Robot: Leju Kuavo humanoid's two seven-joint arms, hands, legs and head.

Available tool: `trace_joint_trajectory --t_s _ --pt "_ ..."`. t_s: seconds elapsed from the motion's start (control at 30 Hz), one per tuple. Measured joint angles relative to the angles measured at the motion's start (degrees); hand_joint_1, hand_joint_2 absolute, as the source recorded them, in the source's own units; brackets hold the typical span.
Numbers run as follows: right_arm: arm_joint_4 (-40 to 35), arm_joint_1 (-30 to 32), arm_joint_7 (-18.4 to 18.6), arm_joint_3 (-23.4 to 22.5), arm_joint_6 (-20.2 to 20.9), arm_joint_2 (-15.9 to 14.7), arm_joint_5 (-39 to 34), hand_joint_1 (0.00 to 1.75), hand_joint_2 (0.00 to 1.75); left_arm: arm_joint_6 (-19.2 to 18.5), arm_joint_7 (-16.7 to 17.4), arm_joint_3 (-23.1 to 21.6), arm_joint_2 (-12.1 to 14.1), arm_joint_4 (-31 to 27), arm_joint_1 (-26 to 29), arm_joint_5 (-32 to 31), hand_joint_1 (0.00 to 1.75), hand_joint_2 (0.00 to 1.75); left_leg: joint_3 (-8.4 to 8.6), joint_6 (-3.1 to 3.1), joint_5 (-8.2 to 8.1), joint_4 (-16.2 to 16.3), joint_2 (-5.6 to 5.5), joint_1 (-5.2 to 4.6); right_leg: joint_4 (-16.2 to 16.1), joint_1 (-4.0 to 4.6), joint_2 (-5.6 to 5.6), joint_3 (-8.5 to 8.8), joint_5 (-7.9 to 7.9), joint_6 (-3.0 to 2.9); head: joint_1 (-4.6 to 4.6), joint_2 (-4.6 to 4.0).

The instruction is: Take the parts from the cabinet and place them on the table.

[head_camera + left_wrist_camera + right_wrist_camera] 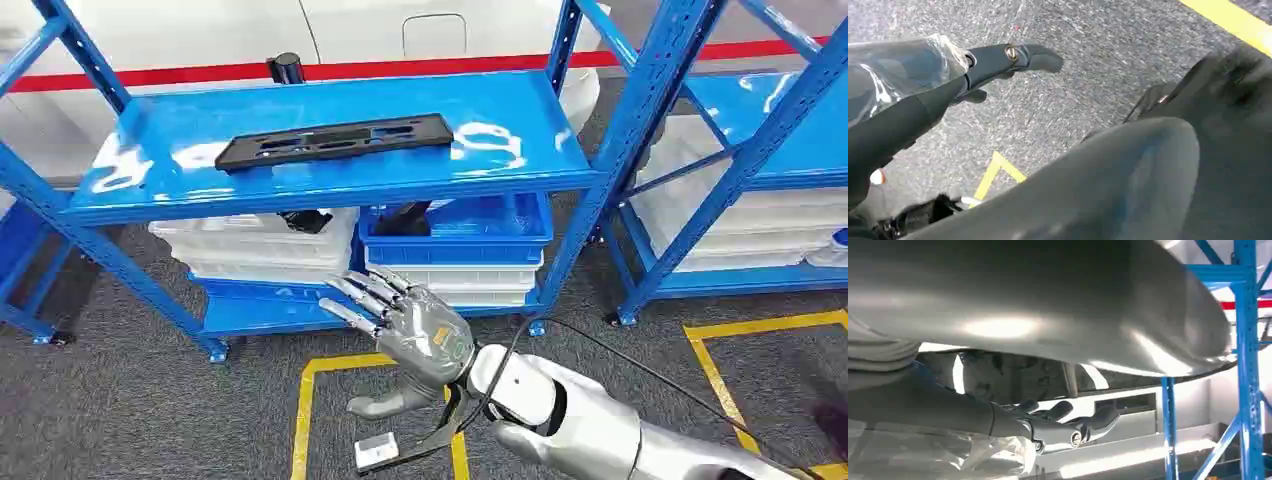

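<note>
A long flat black part (335, 141) lies on the top board of the blue cabinet rack (520, 110), towards its left half. My right hand (410, 325) is raised in front of the lower shelves, below and a little right of the part, fingers spread and holding nothing. In the right wrist view the right hand (1063, 427) reaches out with straight fingers, empty, towards blue rack posts. My left hand (998, 60) hangs over the grey carpet with its thumb stretched out and nothing in it.
Under the top board stand stacked white bins (260, 245) and a blue bin (470, 225), each with a dark part inside. A second blue rack (780, 120) stands to the right. Yellow tape (305, 400) marks the carpet. A black cylinder (287, 68) stands behind the board.
</note>
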Motion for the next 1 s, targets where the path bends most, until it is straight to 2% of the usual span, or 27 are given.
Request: trace_joint_trajectory --t_s 0.03,0.07,0.1,0.13,0.17,0.2,0.23,0.27,0.33,0.37,0.4,0.43,0.47,0.5,0.53,0.57,0.6,0.63,0.67,0.7,0.73,0.77,0.83,0.87,0.9,0.93,1.0 --pt "0.0 0.1 0.0 0.1 0.0 0.0 0.1 0.00 0.00 0.0 0.0 0.0 0.0 0.0 0.3 0.0 0.00 0.00 -1.45 -0.15 -0.28 0.5 0.02 0.02 0.0 -0.01 0.12 0.57 -0.50 0.01 -0.02 0.00" --pt "0.0 0.1 0.0 0.1 0.0 0.0 0.2 0.00 0.00 0.0 0.0 0.0 0.0 0.0 0.4 0.0 0.00 0.00 -1.60 -0.26 0.92 -1.6 0.03 0.04 0.0 -0.02 0.22 1.31 -1.08 0.08 -0.02 0.00" --pt "0.0 0.1 0.0 0.1 0.0 0.0 0.2 0.00 0.00 0.0 0.0 0.0 0.0 0.0 0.4 0.0 0.00 0.00 -0.69 -0.13 3.59 -5.7 0.04 0.03 0.0 -0.01 0.26 2.21 -1.69 0.22 -0.02 0.00" --pt "0.0 0.1 0.0 0.1 0.0 0.0 0.2 0.00 0.00 0.0 0.0 0.0 0.0 0.0 0.4 0.0 0.00 0.00 0.73 0.05 7.19 -10.6 0.07 0.01 0.0 -0.01 0.25 3.12 -2.34 0.37 -0.02 0.00" --pt "0.0 0.1 0.0 0.1 0.0 0.0 0.2 0.00 0.00 0.0 0.0 0.0 0.1 0.0 0.5 0.0 0.00 0.00 2.08 0.50 11.97 -15.9 0.22 -0.13 -0.2 -0.02 0.20 3.68 -3.03 0.61 -0.04 0.00" --pt "0.1 0.2 0.0 0.2 0.1 0.0 0.2 0.00 0.00 0.0 0.0 0.0 0.1 0.1 0.5 0.0 0.00 0.00 1.89 0.90 12.44 -16.7 0.20 -0.69 0.0 0.21 0.26 4.24 -3.47 0.94 -0.02 0.00" --pt "0.0 0.1 0.0 0.2 0.1 0.0 0.2 0.00 0.00 0.0 0.0 0.0 0.1 0.1 0.5 0.0 0.00 0.00 2.08 1.25 11.42 -17.0 0.31 -0.77 -0.4 0.14 0.35 4.03 -3.66 1.23 -0.04 0.00" --pt "0.0 0.2 0.0 0.1 0.1 0.0 0.3 0.00 0.00 -0.1 0.0 0.0 0.1 0.1 0.5 0.0 0.00 0.00 2.45 1.61 12.18 -17.2 0.24 -0.78 -0.6 0.12 0.36 4.31 -3.81 1.60 -0.11 0.00" --pt "0.0 0.1 0.0 0.1 0.0 0.0 0.3 0.00 0.00 -0.1 0.0 0.0 0.1 0.1 0.6 0.0 0.00 0.00 3.31 2.29 11.73 -17.4 0.09 -0.44 -0.2 0.26 0.37 4.87 -3.90 2.05 -0.04 0.00" --pt "0.0 0.1 0.0 0.1 0.0 0.0 0.3 0.00 0.00 -0.1 0.0 0.0 0.2 0.1 0.6 -0.1 0.00 0.00 4.25 2.59 11.56 -17.9 0.04 -0.30 1.7 0.05 0.24 4.39 -4.01 2.26 -0.02 0.00" --pt "0.0 -0.1 0.0 0.0 0.0 0.0 0.3 0.00 0.00 -0.1 0.0 0.0 0.2 0.1 0.5 -0.1 0.00 0.00 4.87 3.00 11.18 -18.0 0.08 -0.24 5.7 0.06 0.21 2.22 -4.27 2.52 0.02 0.00" --pt "0.0 -0.1 0.0 0.0 0.0 0.0 0.3 0.00 0.00 -0.1 0.0 0.0 0.2 0.1 0.4 -0.1 0.00 0.00 5.20 3.16 10.84 -18.0 0.08 -0.23 9.5 -0.04 0.21 -0.32 -5.19 2.66 0.02 0.00" --pt "0.0 0.1 0.0 0.1 0.0 0.0 0.3 0.00 0.00 -0.1 0.0 0.0 0.2 0.1 0.3 -0.1 0.00 0.00 5.66 3.18 10.29 -18.0 0.07 -0.22 14.2 -0.12 0.21 -3.65 -7.17 2.85 0.02 0.00" --pt "0.0 0.3 0.0 0.1 0.0 0.0 0.3 0.00 0.00 -0.2 0.0 0.0 0.2 0.1 0.4 -0.1 0.00 0.00 6.25 3.16 9.72 -18.0 0.06 -0.21 17.5 -0.21 0.21 -6.45 -9.35 3.06 0.04 0.00" --pt "0.0 0.4 0.0 0.1 0.0 0.0 0.3 0.00 0.00 -0.2 0.0 0.0 0.2 0.1 0.6 -0.1 0.00 0.00 6.89 3.10 9.17 -18.0 0.05 -0.20 18.5 -0.31 0.20 -8.06 -10.20 3.27 0.02 0.00" --pt "0.0 0.4 0.0 0.1 0.0 0.0 0.3 0.00 0.00 -0.2 0.0 -0.1 0.2 0.1 0.6 -0.1 0.00 0.00 7.58 3.02 8.65 -18.0 0.00 -0.17 17.4 -0.42 0.19 -8.55 -9.69 3.34 0.04 0.00" --pt "0.0 0.4 0.0 0.1 0.0 0.0 0.3 0.00 0.00 -0.2 0.0 -0.1 0.2 0.1 0.6 -0.1 0.00 0.00 8.52 2.88 7.97 -18.0 -0.08 -0.12 13.9 -0.55 0.17 -7.98 -7.38 3.44 0.04 0.00" --pt "0.0 0.4 0.0 0.1 0.0 0.0 0.3 0.00 0.00 -0.2 0.0 -0.1 0.2 0.1 0.6 -0.1 0.00 0.00 9.46 2.67 7.29 -18.0 -0.17 -0.05 9.0 -0.65 0.14 -6.63 -3.78 3.44 0.04 0.00" --pt "0.0 0.5 0.0 0.1 0.0 -0.1 0.3 0.00 0.00 -0.2 0.0 -0.1 0.2 0.1 0.6 -0.1 0.00 0.00 10.22 2.37 6.60 -18.1 -0.18 -0.01 3.9 -0.73 0.09 -5.18 0.58 3.41 0.04 0.00" --pt "0.1 0.5 0.0 0.1 0.0 -0.1 0.3 0.00 0.00 -0.2 0.0 -0.1 0.2 0.1 0.5 -0.1 0.00 0.00 10.61 2.05 6.03 -18.0 -0.19 -0.13 1.1 -0.70 -0.17 -4.83 3.80 3.24 0.04 0.00" --pt "0.1 0.5 0.0 0.2 0.0 -0.1 0.3 0.00 0.00 -0.2 0.1 -0.1 0.2 0.1 0.5 -0.1 0.00 0.00 10.94 1.65 5.55 -18.0 -0.30 -0.20 1.4 -0.49 -0.44 -4.65 1.63 2.79 0.00 0.00" --pt "0.1 0.6 0.0 0.2 -0.1 -0.1 0.3 0.00 0.00 -0.2 0.2 -0.2 0.2 0.1 0.4 -0.1 0.00 0.00 11.13 1.09 5.16 -18.2 -0.21 -0.16 1.4 -0.09 -0.26 -4.39 2.92 2.34 -0.07 0.00" --pt "0.0 0.4 -0.1 0.1 -0.1 -0.1 0.4 0.00 0.00 -0.2 0.2 -0.2 0.2 0.1 0.3 -0.1 0.00 0.00 11.70 0.45 5.40 -17.3 -0.17 -0.11 1.2 -0.15 -0.18 -3.67 2.19 1.29 0.00 0.00" --pt "0.0 0.3 -0.1 0.0 -0.2 -0.1 0.4 0.00 0.00 -0.2 0.2 -0.2 0.2 0.1 0.1 -0.1 0.00 0.00 11.07 0.29 5.09 -15.9 -0.05 0.10 1.0 -0.41 -0.19 -3.10 2.05 1.06 0.00 0.00" --pt "0.0 0.2 -0.1 0.0 -0.2 0.0 0.4 0.00 0.00 -0.2 0.2 -0.2 0.2 0.1 -0.1 -0.1 0.00 0.00 9.50 0.16 4.97 -12.9 0.06 0.14 1.0 -0.41 -0.20 -2.72 1.68 0.62 -0.11 0.00" --pt "0.0 0.2 -0.1 0.1 -0.2 0.0 0.4 0.00 0.00 -0.2 0.2 -0.2 0.2 0.1 -0.3 -0.1 0.00 0.00 6.88 -0.05 4.20 -8.9 0.09 0.16 1.0 -0.41 -0.20 -2.45 1.39 0.31 -0.20 0.00" --pt "0.0 0.4 -0.1 0.1 -0.2 0.0 0.4 0.00 0.00 -0.2 0.2 -0.3 0.2 0.1 -0.1 -0.1 0.00 0.00 0.95 -0.43 0.71 -1.1 0.11 0.18 1.0 -0.29 -0.08 -1.73 0.49 0.21 -0.17 0.00"
